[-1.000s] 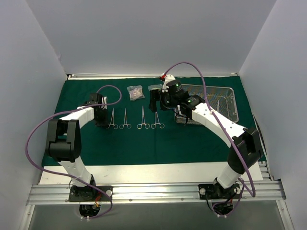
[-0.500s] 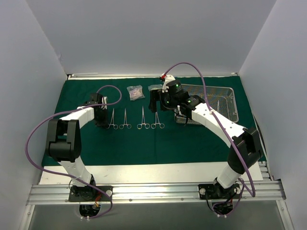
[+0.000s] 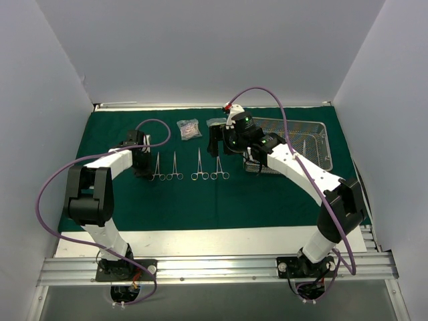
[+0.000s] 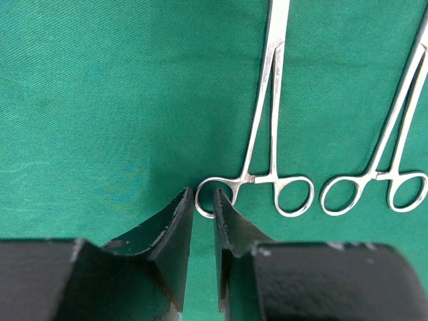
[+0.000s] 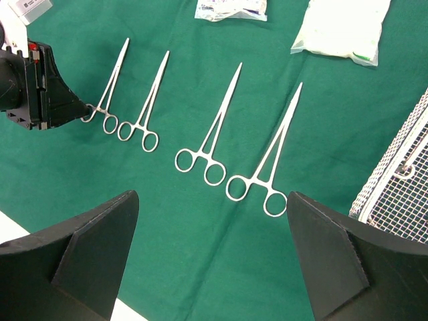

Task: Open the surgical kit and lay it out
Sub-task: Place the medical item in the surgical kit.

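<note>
A: Surgical kit (image 3: 221,194)? Where?
B: Opened up, spread flat on the white tabletop (image 3: 200,241). Dark green cloth (image 3: 281,194) under it all. Soft, woven, a few creases.
A: On top?
B: Row of four steel tools (image 5: 231,87), side by side, not touching. Thin & shiny, w/ two finger rings each, like scissors. Tips to the back, rings to the front.
A: Any box?
B: Wire tray (image 3: 294,120). Silver mesh, long rect. shape, on the cloth at the R back. More thin steel bits inside, partly hid by R arm (image 3: 301,167), so can't count.
A: Packets?
B: Two small ones behind the row: clear packet (image 5: 231,8) & pale packet (image 5: 341,27). Both plastic, both flat on the cloth.
A: L claw?
B: L claw (image 4: 202,200) low over the cloth at the L end of the row. Black fingers nearly together, just a thin slit between. Ring of far-left tool (image 4: 279,20) right at the fingertips. Wire thinner than the slit, so not squeezed.
A: R claw?
B: R claw (image 5: 212,221) spread wide, nothing in it. Up over the R end of the row, nr the tray.
</note>
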Controlling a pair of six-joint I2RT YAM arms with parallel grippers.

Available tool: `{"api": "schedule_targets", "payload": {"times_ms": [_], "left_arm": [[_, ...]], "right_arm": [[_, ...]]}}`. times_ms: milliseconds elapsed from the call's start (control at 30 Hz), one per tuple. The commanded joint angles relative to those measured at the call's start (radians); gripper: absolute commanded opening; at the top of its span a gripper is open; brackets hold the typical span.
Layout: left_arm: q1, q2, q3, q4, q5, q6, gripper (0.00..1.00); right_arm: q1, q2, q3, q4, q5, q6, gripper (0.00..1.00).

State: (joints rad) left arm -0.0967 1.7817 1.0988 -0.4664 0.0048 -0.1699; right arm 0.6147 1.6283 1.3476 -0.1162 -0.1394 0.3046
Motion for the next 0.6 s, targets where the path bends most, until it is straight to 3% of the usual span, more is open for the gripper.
{"api": "schedule_targets", "payload": {"times_ms": [0,400,500,567], "left_arm": [[-0.003,0.01,0.041,0.012,-0.025,-0.017,0.28],[-0.001,-0.057,0.062,-0.04,-0.074,-0.037,0.36],[0.0,-0.097,0.078,-0.072,-0.104,-0.057,0.39],[0.002,-0.137,0.091,-0.1,-0.127,-0.069,0.47]], "right_arm": [[-0.006,-0.016,-0.008,0.02,-0.011,-0.007,0.88],[-0.009,-0.027,0.005,0.009,0.004,-0.013,0.88],[-0.015,-0.028,0.016,0.0,0.02,-0.021,0.88],[-0.024,-0.031,0.033,-0.017,0.04,-0.028,0.88]]}}
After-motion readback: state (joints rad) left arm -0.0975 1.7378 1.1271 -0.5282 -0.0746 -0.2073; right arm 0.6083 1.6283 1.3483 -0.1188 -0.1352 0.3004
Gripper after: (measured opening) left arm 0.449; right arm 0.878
